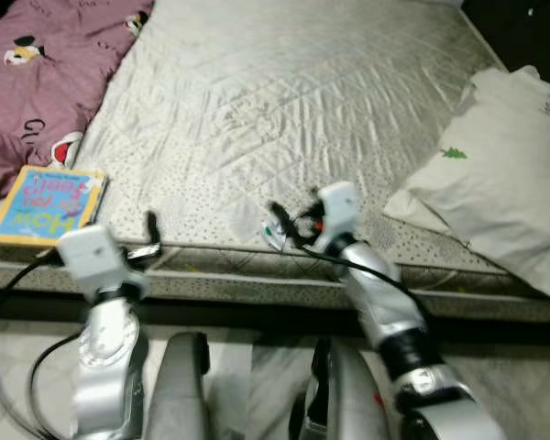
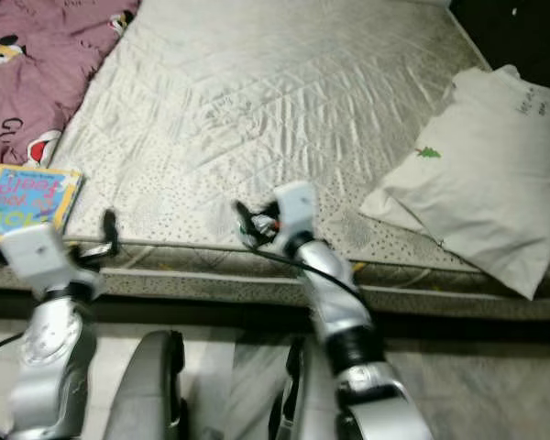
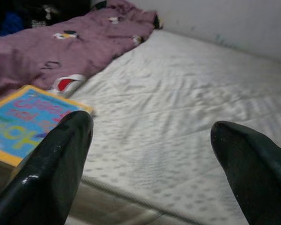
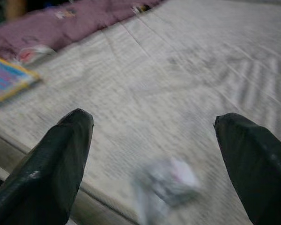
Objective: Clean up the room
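Note:
A bare quilted mattress point(image 1: 284, 101) lies before me. A colourful children's book point(image 1: 48, 203) rests on its front left corner, beside a purple patterned blanket point(image 1: 46, 82). A white pillow point(image 1: 500, 183) with a small green tree print lies at the right edge. A small crumpled white wrapper point(image 4: 171, 183), blurred, sits near the mattress's front edge. My right gripper point(image 1: 284, 225) hovers open just over that wrapper, one finger to each side of it. My left gripper point(image 1: 151, 240) is open at the front edge, just right of the book, holding nothing.
The mattress's front edge point(image 1: 257, 275) runs across in front of my body, with pale floor point(image 1: 229, 367) below it. A black cable point(image 1: 9, 367) loops by my left arm. Dark space lies beyond the pillow at the far right.

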Controlling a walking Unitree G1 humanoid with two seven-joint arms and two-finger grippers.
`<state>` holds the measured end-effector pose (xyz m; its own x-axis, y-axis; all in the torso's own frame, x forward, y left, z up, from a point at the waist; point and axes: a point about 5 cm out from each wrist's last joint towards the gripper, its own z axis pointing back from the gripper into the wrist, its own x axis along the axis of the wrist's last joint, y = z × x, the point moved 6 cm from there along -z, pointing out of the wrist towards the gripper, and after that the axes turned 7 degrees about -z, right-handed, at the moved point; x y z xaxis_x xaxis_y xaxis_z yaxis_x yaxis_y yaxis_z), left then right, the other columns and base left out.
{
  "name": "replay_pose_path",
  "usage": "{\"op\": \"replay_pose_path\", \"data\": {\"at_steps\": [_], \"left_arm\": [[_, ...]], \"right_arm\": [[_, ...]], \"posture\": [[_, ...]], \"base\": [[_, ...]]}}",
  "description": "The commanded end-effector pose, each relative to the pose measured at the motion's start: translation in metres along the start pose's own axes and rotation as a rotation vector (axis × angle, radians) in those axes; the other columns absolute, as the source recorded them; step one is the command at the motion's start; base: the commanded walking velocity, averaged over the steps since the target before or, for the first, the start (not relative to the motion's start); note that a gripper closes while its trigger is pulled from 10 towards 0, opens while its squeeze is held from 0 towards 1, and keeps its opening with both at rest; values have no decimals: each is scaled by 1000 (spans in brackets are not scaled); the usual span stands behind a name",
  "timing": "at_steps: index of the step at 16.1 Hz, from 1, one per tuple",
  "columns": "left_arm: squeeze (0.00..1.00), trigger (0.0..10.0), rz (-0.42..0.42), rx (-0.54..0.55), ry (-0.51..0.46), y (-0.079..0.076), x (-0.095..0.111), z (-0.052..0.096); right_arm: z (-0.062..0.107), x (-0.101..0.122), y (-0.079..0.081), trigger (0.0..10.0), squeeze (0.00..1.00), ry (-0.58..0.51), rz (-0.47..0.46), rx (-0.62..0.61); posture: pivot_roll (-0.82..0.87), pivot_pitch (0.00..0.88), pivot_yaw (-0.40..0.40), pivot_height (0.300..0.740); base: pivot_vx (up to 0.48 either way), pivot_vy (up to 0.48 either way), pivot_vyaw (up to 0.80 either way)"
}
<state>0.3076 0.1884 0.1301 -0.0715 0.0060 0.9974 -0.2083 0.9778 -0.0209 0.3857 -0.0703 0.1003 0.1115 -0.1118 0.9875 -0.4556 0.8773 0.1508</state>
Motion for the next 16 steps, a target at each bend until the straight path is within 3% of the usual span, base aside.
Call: {"op": "replay_pose_path", "data": {"at_steps": [1,9,13,16], "left_arm": [[0,10000,-5,-9,24,-2,-6,3],[0,10000,-5,-22,25,-6,-3,10],[0,10000,-27,13,24,5,5,14],[0,10000,-38,44,55,15,3,31]], "right_arm": [[3,-3,-6,10000,0,11,-12,-15],[8,-7,-1,10000,0,21,-48,19],[0,-19,12,10000,0,99,-26,87],[-17,-15,27,10000,0,104,43,152]], "posture": [[143,99,-97,571],[151,128,-68,544],[215,201,-70,544],[249,242,-62,544]], "base": [[0,0,0],[0,0,53],[0,0,0],[0,0,533]]}}
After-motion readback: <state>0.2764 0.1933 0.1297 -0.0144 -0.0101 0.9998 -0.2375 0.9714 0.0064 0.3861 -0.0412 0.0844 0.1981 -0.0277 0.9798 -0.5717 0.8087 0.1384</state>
